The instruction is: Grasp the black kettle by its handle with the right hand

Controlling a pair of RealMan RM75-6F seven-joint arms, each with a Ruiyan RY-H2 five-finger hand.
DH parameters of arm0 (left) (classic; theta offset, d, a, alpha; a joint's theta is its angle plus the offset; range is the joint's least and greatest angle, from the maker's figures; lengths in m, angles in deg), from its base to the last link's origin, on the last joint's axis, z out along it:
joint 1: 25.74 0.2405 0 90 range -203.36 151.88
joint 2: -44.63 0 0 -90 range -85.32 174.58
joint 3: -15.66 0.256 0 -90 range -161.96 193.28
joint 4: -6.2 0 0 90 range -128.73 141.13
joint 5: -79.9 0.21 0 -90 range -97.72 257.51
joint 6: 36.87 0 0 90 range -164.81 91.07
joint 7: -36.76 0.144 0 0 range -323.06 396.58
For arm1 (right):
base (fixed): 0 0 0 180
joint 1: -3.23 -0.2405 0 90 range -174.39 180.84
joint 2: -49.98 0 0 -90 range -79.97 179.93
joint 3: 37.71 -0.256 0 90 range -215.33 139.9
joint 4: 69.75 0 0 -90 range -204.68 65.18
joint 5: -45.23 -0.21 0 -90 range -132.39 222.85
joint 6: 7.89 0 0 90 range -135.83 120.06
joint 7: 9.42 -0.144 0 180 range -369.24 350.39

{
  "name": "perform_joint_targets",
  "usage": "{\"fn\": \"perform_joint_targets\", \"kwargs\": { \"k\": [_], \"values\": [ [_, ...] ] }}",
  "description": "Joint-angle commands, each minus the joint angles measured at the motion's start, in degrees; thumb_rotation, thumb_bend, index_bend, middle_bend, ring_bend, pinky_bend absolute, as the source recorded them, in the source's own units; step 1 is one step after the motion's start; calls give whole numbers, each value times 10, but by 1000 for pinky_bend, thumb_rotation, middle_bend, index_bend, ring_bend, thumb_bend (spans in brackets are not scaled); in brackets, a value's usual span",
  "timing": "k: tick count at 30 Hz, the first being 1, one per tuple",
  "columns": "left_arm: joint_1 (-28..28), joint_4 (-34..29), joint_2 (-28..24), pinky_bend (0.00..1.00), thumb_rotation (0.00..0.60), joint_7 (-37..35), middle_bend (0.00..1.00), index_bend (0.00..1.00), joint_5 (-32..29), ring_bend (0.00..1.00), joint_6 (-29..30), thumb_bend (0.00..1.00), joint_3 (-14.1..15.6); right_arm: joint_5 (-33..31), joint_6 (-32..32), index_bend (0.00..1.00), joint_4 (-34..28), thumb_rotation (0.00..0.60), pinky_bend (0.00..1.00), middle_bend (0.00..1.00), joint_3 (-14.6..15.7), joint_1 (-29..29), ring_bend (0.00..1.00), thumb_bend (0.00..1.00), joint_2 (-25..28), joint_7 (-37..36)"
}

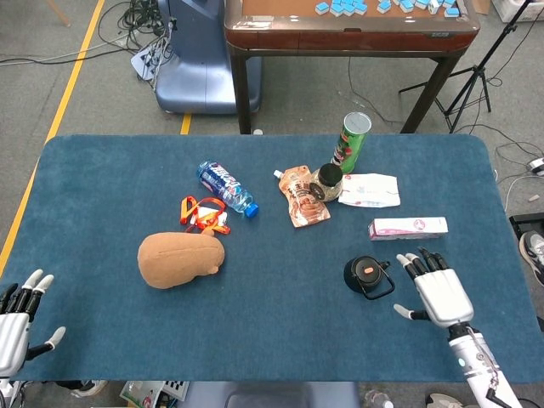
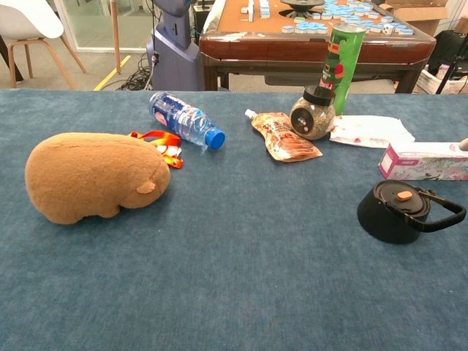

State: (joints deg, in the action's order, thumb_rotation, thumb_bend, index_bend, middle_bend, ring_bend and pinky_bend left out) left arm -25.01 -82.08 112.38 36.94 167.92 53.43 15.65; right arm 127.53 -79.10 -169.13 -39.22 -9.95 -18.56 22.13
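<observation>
The right hand is hovering palm-down over the tabletop, fingers spread and holding nothing, just right of the black kettle and its handle.

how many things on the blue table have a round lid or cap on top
4. The black kettle near the right hand, the spice jar, the green can standing behind that jar, and the water bottle lying left of centre. The pouch's spout looks capped too.

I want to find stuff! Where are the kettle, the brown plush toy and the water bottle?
kettle (image 1: 364, 273), head view, on its lid.
brown plush toy (image 1: 179, 258), head view, on its back.
water bottle (image 2: 179, 116), chest view, on its label.
</observation>
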Motion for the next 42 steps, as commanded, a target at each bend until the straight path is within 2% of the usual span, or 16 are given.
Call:
{"fn": "perform_joint_targets", "kwargs": {
  "k": [1, 7, 16, 25, 35, 42],
  "values": [
    [1, 2, -1, 46, 600, -3, 51, 114, -1, 144, 1, 203, 0, -11, 18, 115, 4, 415, 131, 177, -5, -17, 52, 0, -19, 30],
    [4, 8, 0, 46, 600, -10, 51, 114, -5, 144, 1, 203, -1, -59, 53, 3, -2, 441, 65, 85, -15, -44, 0, 0, -44, 94],
    [4, 12, 1, 46, 600, -14, 51, 115, -7, 144, -3, 203, -2, -114, 72, 0, 10, 469, 58, 67, -30, -75, 0, 0, -66, 143],
    [3, 11, 0, 46, 600, -13, 51, 115, -6, 144, -4, 203, -3, -162, 80, 0, 36, 482, 58, 67, -46, -99, 0, 0, -71, 148],
    [-1, 5, -2, 47, 600, -8, 51, 115, -7, 144, -7, 203, -6, -187, 103, 0, 75, 495, 58, 68, -52, -136, 0, 0, -94, 145],
    [1, 3, -4, 46, 600, -6, 51, 115, -7, 144, -7, 203, -5, -179, 105, 0, 52, 499, 58, 93, -42, -143, 0, 0, -84, 120]
  ]
}}
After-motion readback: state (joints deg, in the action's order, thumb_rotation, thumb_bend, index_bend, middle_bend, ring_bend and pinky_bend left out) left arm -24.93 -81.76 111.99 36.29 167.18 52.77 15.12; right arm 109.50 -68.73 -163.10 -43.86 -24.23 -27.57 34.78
